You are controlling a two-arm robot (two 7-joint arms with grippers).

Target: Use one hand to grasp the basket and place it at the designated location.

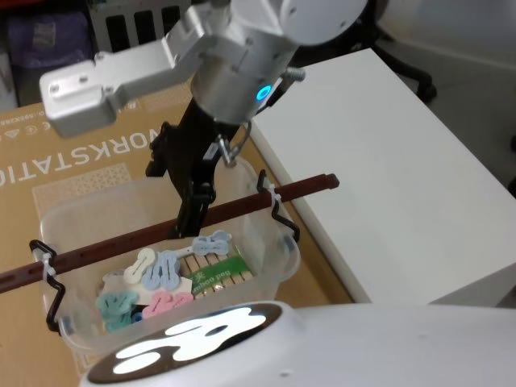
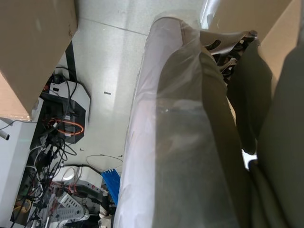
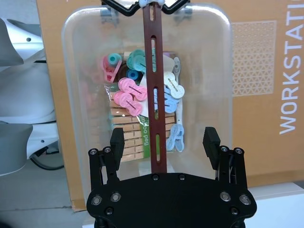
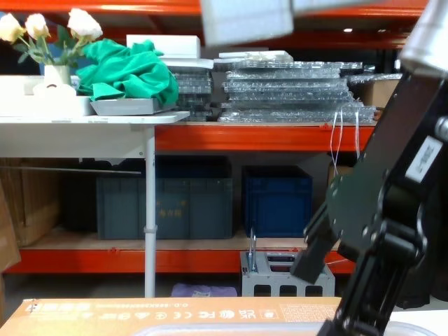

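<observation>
**Head view:** The right hand [image 1: 193,216], black on a silver-grey arm, reaches down onto the basket [image 1: 278,270], a clear tub sitting on a cardboard box [image 1: 81,161] just beside a white tabletop [image 1: 387,161]. Its tips are at the reddish-brown handle [image 1: 105,246], near the middle of the bar. Pastel clips [image 1: 165,272] and a pack of wooden pegs lie in the tub.

**Left wrist view:** The camera looks down at a floor [image 2: 109,57] strewn with cables, past cardboard and a translucent sheet, which suggests the left arm hangs parked and low.

**Right wrist view:** The right hand [image 3: 164,137] is spread wide, with one pad on each side of the handle [image 3: 154,71] and neither touching it. The bar runs straight between them over the basket [image 3: 211,71].

**Chest view:** The black forearm [image 4: 378,231] slants down at the right above the top edge of the box [image 4: 175,306]. Orange racking and blue crates [image 4: 168,199] stand behind.

The step in hand appears to be the grasp itself: the hand is lined up on the bar but has not yet taken hold. The next move calls for closing squarely on the handle near its middle so the tub hangs level. It then needs a lift that clears the box before carrying across, probably to the white tabletop, though nothing marks the spot. An off-centre grip could tip the tub and spill the clips.
</observation>
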